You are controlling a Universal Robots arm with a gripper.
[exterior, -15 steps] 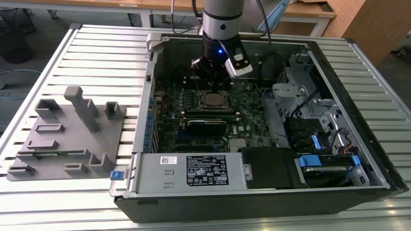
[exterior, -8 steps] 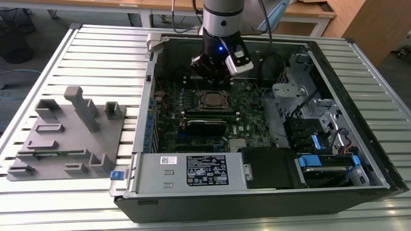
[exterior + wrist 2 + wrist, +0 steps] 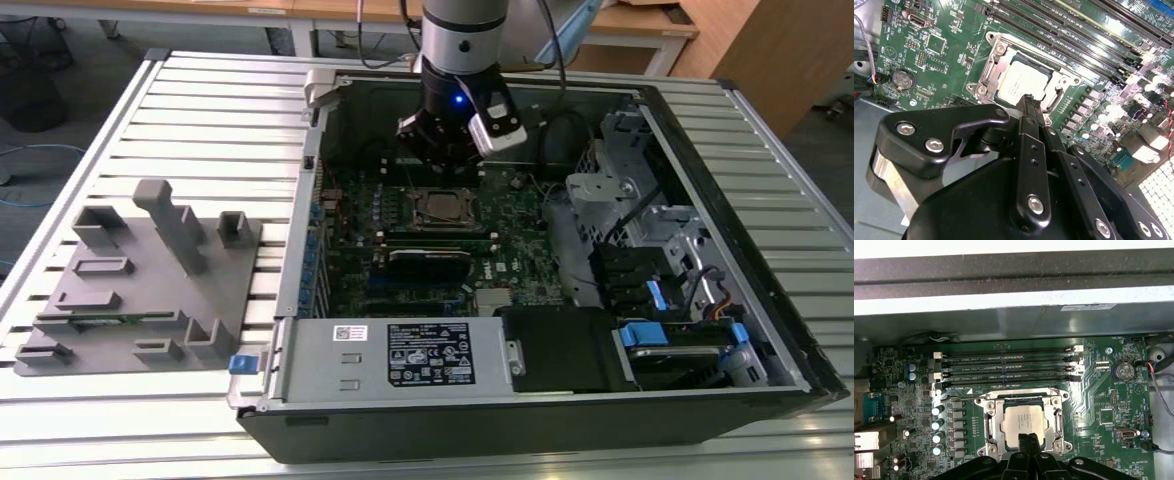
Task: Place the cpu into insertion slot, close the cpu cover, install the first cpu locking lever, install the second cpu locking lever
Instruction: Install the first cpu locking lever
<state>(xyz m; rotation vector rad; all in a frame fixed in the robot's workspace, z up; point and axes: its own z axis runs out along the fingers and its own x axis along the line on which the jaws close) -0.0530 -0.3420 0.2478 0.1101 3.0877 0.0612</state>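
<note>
the chip (image 3: pixel 1023 421) is seen lying flat in the socket (image 3: pixel 1021 401), framed by the metal cover (image 3: pixel 990 420), grey top facing up. being square, it shows no long axis. it is judged light, stiff and fragile, best taken by opposite edges. the gripper (image 3: pixel 1029 439) is pressed together, empty, just over the chip's edge.

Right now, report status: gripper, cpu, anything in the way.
Gripper shut, holding nothing, poised by the cpu. It sits in the insertion slot, cpu cover down around it. Nothing seen between them.
</note>
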